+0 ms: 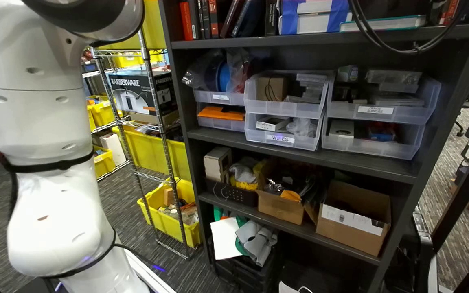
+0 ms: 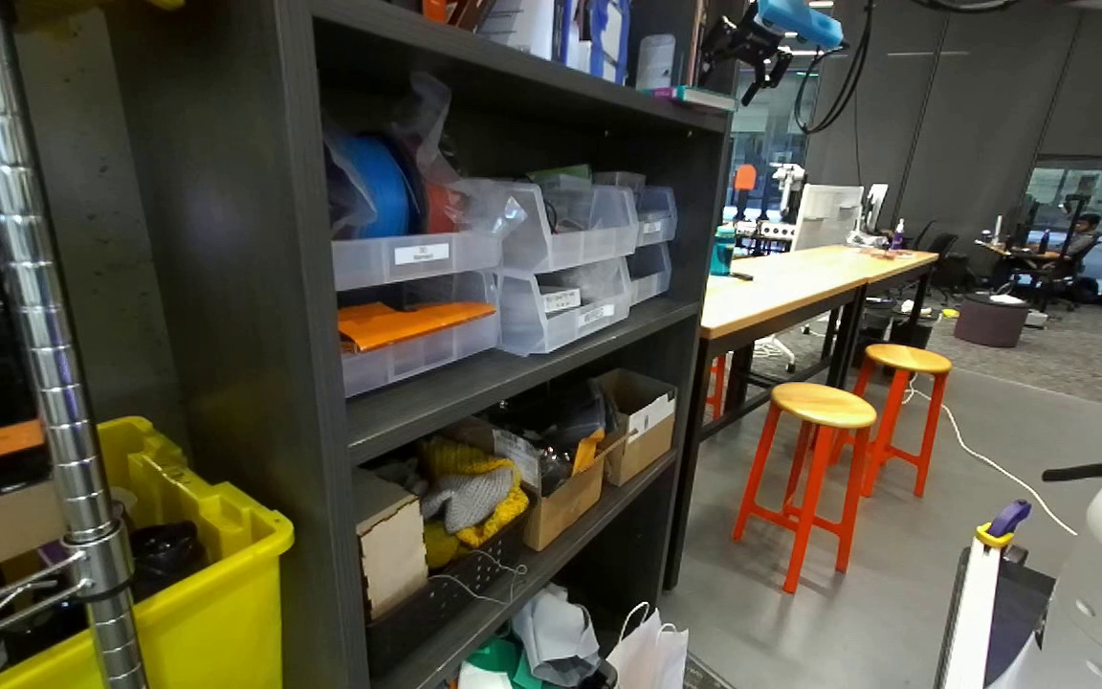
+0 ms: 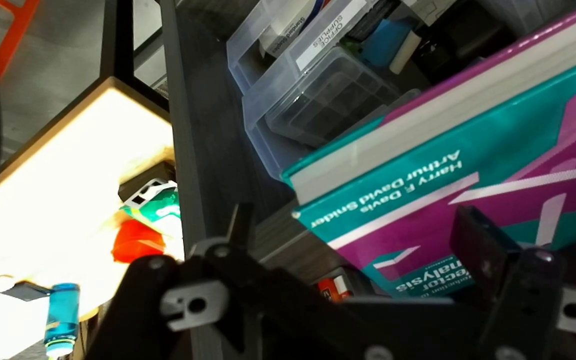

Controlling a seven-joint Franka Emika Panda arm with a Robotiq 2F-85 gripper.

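Note:
My gripper (image 3: 358,222) is open, with its two dark fingers wide apart and nothing between them. In an exterior view the gripper (image 2: 742,75) hangs near the bookshelf's top visible shelf, at its right end. The nearest thing is a teal and purple book (image 3: 418,215), which fills much of the wrist view beyond the fingers. The book lies flat at the shelf edge in both exterior views (image 1: 385,23) (image 2: 699,98). The gripper looks a little apart from it. A small red-orange item (image 3: 330,290) shows beside the book in the wrist view, partly hidden by the gripper.
The dark bookshelf (image 1: 299,39) holds upright books, a blue-wrapped stack (image 1: 312,22), clear bins (image 1: 285,106) and cardboard boxes (image 1: 350,236). A wooden table (image 2: 781,287) stands beside it, with a blue bottle (image 3: 62,312) on it. Orange stools (image 2: 824,405) stand near the table. Cables (image 1: 415,50) hang before the shelf.

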